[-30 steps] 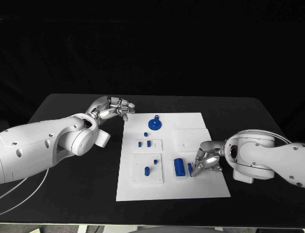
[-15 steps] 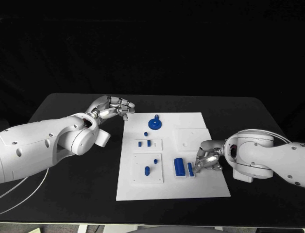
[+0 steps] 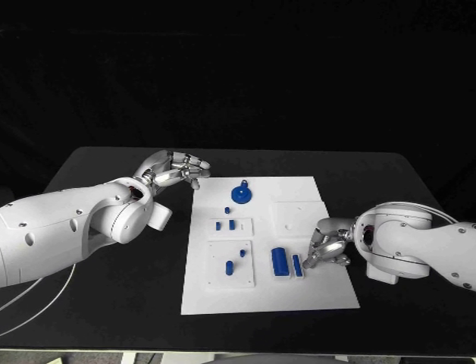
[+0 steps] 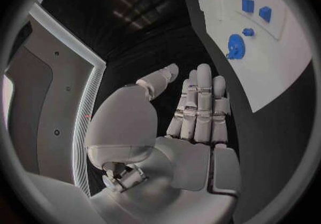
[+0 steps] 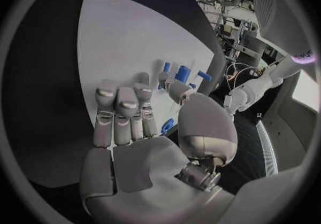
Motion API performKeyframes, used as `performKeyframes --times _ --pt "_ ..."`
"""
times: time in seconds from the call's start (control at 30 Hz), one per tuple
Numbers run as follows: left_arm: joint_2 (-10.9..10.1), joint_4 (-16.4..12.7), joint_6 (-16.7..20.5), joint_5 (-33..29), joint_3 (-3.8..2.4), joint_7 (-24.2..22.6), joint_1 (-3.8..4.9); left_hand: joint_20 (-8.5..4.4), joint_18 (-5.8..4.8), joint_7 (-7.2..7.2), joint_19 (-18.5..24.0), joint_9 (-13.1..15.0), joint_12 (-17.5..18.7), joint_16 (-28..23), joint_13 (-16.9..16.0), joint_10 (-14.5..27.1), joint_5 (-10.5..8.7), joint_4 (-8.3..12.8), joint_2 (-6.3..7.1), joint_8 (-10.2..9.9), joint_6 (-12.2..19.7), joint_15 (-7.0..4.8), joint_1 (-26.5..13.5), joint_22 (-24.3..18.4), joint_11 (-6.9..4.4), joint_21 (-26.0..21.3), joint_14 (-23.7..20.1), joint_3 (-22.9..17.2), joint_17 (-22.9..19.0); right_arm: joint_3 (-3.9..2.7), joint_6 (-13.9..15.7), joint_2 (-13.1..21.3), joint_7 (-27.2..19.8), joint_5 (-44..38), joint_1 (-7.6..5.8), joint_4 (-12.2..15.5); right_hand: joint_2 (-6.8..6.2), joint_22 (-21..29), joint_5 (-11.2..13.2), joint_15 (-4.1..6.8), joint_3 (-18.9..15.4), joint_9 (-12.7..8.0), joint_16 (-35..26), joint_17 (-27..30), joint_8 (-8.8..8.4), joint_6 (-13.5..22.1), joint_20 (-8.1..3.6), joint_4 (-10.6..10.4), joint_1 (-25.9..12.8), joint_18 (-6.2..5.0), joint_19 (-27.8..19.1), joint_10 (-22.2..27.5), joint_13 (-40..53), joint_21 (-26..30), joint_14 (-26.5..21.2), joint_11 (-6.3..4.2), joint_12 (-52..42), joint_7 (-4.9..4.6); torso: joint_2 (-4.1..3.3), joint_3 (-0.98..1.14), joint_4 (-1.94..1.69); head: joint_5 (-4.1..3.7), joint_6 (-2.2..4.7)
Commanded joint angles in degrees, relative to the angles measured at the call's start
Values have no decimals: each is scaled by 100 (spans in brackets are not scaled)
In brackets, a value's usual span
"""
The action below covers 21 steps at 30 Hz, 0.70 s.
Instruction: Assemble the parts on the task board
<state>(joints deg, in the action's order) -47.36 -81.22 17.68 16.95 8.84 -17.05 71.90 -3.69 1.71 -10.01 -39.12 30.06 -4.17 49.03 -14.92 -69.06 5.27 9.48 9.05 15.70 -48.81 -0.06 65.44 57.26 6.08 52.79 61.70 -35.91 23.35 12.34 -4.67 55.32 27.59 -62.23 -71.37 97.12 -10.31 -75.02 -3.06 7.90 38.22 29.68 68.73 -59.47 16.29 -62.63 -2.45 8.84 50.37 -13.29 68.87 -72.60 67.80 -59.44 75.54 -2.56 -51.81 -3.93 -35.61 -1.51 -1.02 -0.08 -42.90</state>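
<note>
The white task board (image 3: 304, 292) lies in the middle of the black table. A round blue knob part (image 3: 240, 195) stands at its far end, also seen as the round blue knob (image 4: 235, 46). Small blue parts (image 3: 225, 224) sit in raised white blocks on the board's left. A wide blue block (image 3: 280, 261) and a narrow blue part (image 3: 297, 264) stand near the right hand (image 3: 327, 249), whose fingertips reach down beside the narrow part. The right hand (image 5: 127, 122) has its fingers bent, with a blue piece (image 5: 167, 125) by the thumb. The left hand (image 3: 176, 168) hovers off the board's far left corner, holding nothing, fingers straight (image 4: 198, 107).
Bare black table (image 3: 96, 163) surrounds the board on all sides. A plain raised white block (image 3: 297, 214) sits on the board's right half, just beyond the right hand. The left forearm (image 3: 74, 227) stretches along the board's left side.
The right hand has shifted very slightly beside the narrow blue part. The left hand and the parts on the board stay where they were.
</note>
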Motion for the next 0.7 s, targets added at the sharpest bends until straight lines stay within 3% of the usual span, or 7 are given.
performKeyframes --times 0.03,0.1,0.3,0.53,0.6,0.7 --pt "31 49 -64 -1 -4 -80 5 -175 -30 15 36 -7 12 -23 -10 17 -22 -38 21 38 40 22 -19 7 5 -34 -30 -6 8 -16 285 13 -690 482 -21 -218 -133 -52 20 3 19 -12 -28 14 -66 143 -5 -25 10 -171 17 22 4 7 -7 55 22 -49 8 -3 3 -19 55" --pt "34 76 -71 -40 -5 -102 5 -175 -31 15 37 -7 12 -24 -10 16 -23 -39 24 39 39 22 -22 7 5 -35 -30 -4 9 -43 336 -7 -865 578 -37 -337 -190 -49 19 -16 31 -30 -38 21 -121 258 -7 -20 49 -171 9 34 7 15 -10 82 22 -82 10 -3 3 -25 73" --pt "40 258 -156 -287 -10 -174 7 -173 -35 12 45 -5 4 -35 -15 1 -37 -45 32 51 24 23 -38 15 2 -40 -37 11 17 -191 810 -229 -2010 1367 -157 -1157 -203 -41 -49 -68 -93 12 -96 42 -148 414 -7 68 171 -171 -67 151 33 70 -57 145 13 -141 16 -19 13 -101 301" --pt "90 607 -298 -595 -22 -244 129 -167 -47 37 86 -2 -25 -145 -35 -77 -103 -34 0 88 -25 33 -53 28 -17 -75 -107 32 6 -433 1267 -900 -3255 2578 -169 -2598 158 33 -560 -152 -527 113 -416 181 -171 650 87 584 260 -169 -466 561 -36 388 -393 234 186 -233 41 -36 16 -134 558" --pt "135 788 -358 -881 -24 -284 211 -101 -80 47 222 -4 -30 -393 -44 -114 -141 -11 -16 99 -29 117 -65 0 -23 -187 -288 22 -80 -507 1300 -1160 -3529 2973 -168 -3104 269 105 -785 -233 -593 133 -666 308 -194 737 160 738 276 -162 -747 816 -150 624 -663 297 380 -294 50 -48 17 -131 642" --pt "204 1039 -445 -1255 -26 -318 262 62 -109 38 453 -7 13 -784 -24 -64 -144 31 -25 103 -7 292 -76 -51 7 -373 -525 3 -193 -575 1244 -1420 -3800 3372 -157 -3560 334 304 -873 -355 -623 172 -1194 605 -203 835 347 764 289 -77 -1223 1196 -518 1115 -1066 413 836 -363 57 -54 14 -115 738"
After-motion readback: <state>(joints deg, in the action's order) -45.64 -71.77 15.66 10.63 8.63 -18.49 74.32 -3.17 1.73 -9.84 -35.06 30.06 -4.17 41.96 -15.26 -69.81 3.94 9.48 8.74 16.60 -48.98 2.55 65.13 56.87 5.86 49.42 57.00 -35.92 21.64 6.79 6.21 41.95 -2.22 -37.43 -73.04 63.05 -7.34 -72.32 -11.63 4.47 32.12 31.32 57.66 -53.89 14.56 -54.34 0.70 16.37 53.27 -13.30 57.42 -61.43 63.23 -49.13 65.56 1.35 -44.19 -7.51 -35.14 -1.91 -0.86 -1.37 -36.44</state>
